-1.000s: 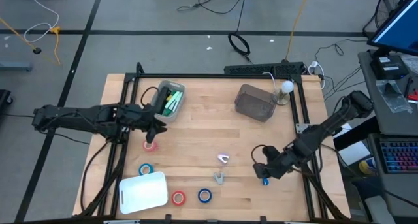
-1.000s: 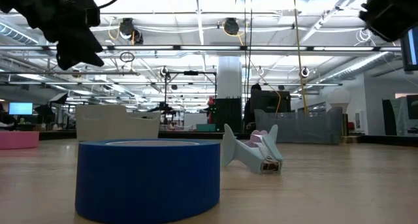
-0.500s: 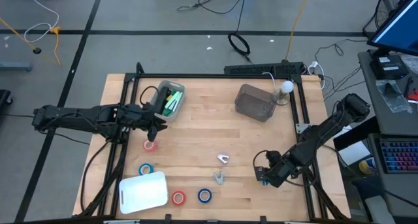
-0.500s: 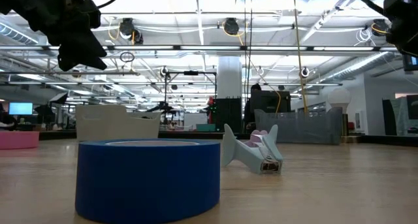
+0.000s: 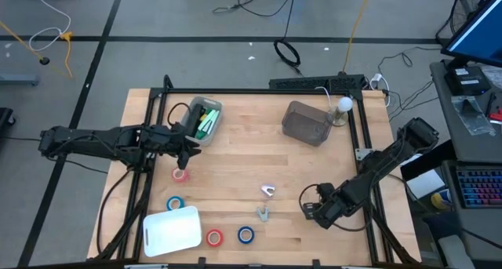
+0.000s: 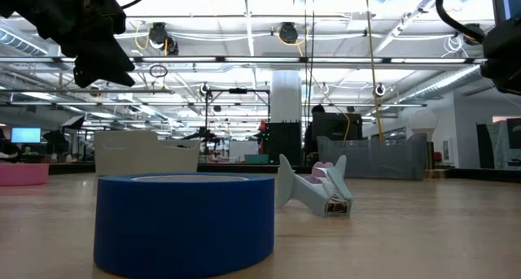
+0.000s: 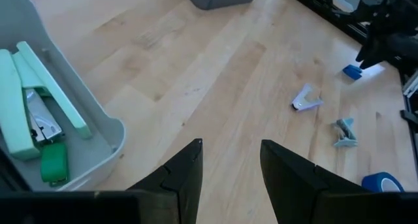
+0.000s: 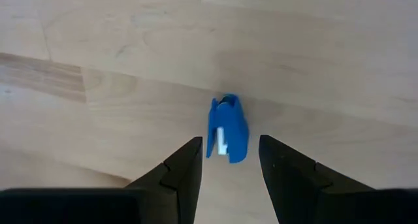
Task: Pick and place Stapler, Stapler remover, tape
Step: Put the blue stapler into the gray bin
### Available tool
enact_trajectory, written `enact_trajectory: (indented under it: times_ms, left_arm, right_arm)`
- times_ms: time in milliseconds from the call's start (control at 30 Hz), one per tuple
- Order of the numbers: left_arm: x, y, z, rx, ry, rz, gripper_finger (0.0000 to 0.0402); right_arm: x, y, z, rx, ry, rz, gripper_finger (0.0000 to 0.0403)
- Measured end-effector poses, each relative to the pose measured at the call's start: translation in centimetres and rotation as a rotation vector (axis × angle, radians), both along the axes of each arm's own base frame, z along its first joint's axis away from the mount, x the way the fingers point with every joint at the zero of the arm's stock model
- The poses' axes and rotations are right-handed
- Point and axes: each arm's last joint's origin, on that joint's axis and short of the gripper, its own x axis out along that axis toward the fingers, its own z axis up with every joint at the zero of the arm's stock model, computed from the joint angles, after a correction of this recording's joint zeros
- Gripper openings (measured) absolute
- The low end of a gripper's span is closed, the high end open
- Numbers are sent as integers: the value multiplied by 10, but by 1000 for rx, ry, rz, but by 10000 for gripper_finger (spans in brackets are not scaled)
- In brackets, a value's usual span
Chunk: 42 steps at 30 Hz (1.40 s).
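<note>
A small blue stapler remover (image 8: 228, 131) lies flat on the wooden table, just beyond the tips of my right gripper (image 8: 228, 160). That gripper is open, points steeply down near the table's right edge (image 5: 317, 210), and hides the remover in the high view. My left gripper (image 5: 187, 154) hovers open above a pink tape roll (image 5: 181, 173), touching nothing. Green staplers (image 7: 39, 113) lie in the pale bin (image 5: 202, 118). Two more stapler removers (image 5: 269, 191) (image 5: 263, 214) and tape rolls (image 5: 175, 202) (image 5: 214, 238) (image 5: 246, 235) rest on the table.
A grey bin (image 5: 306, 122) stands at the far right beside a small lamp (image 5: 343, 106). A white tray (image 5: 172, 230) lies at the near left. A black frame (image 5: 259, 89) rims the table. Bare wood lies in the middle.
My right gripper has sunk toward the table over the blue stapler remover, drifting a little toward the near edge and rolling somewhat; its fingers stay open. The objects have not moved.
</note>
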Motion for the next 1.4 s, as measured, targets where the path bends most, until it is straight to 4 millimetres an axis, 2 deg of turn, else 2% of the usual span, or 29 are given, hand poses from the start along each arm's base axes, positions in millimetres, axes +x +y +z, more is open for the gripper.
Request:
enact_trajectory:
  times_ms: [667, 1067, 1400]
  left_arm:
    - [0, 0, 0, 25, 4, -8, 152]
    - [0, 0, 0, 25, 4, -7, 152]
    - [0, 0, 0, 28, 5, -9, 152]
  right_arm:
    - [5, 2, -11, -62, -16, 15, 146]
    - [-2, -3, -27, -15, 6, 20, 146]
    - [-2, -2, -27, -12, -3, 45, 146]
